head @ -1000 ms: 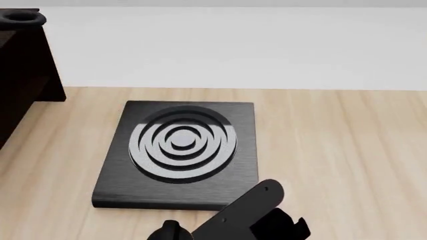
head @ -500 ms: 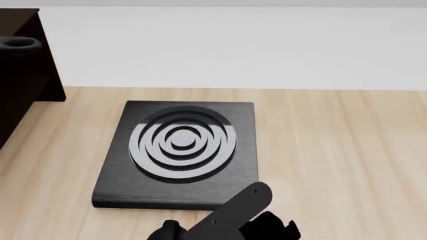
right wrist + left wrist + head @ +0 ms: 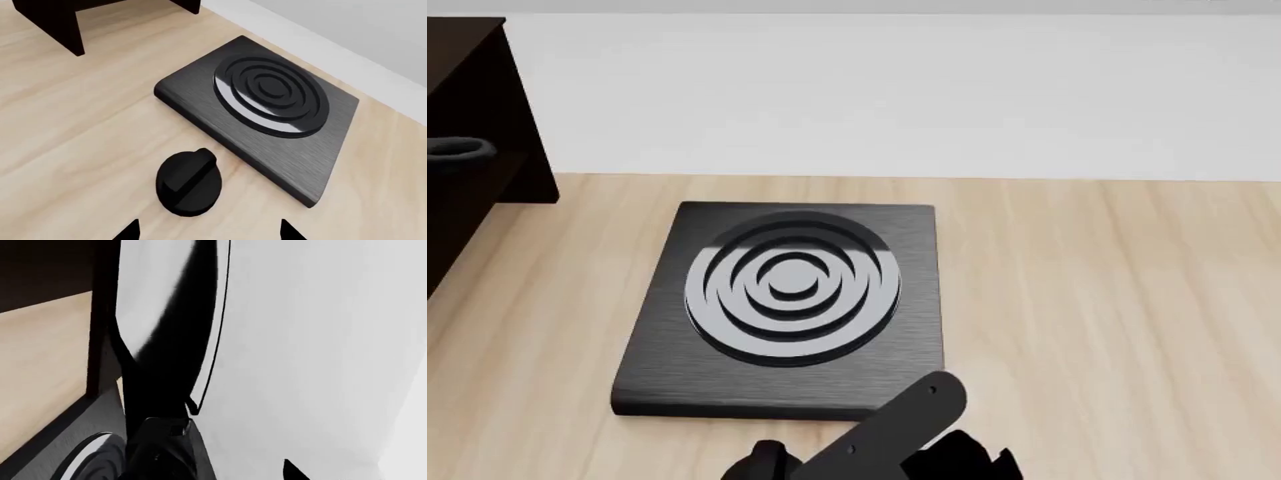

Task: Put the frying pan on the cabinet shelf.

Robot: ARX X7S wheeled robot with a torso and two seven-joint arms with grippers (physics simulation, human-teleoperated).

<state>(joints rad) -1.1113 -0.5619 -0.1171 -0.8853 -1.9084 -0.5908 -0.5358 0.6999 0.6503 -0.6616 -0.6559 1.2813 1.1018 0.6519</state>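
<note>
A small round dark rim with a pale-grey edge, which looks like the frying pan [image 3: 454,150], shows at the far left of the head view, in front of the very dark cabinet [image 3: 474,80]. I cannot single out a shelf board. In the left wrist view a long black shape, probably the pan's handle [image 3: 167,370], runs away from my left gripper [image 3: 208,472]. One fingertip [image 3: 290,471] stands well clear of it and the other is hidden behind it. My right gripper [image 3: 208,231] is open and empty above the wooden table.
The square black hob plate [image 3: 787,300] with concentric rings lies mid-table and also shows in the right wrist view [image 3: 267,95]. A black knob [image 3: 190,182] sits on the table below my right gripper. My right arm [image 3: 894,430] is at the front edge. A white wall stands behind.
The round dark rim at the far left has moved steadily down, from the cabinet's top to lower in front of it. My right arm has drawn back a little toward the bottom edge.
</note>
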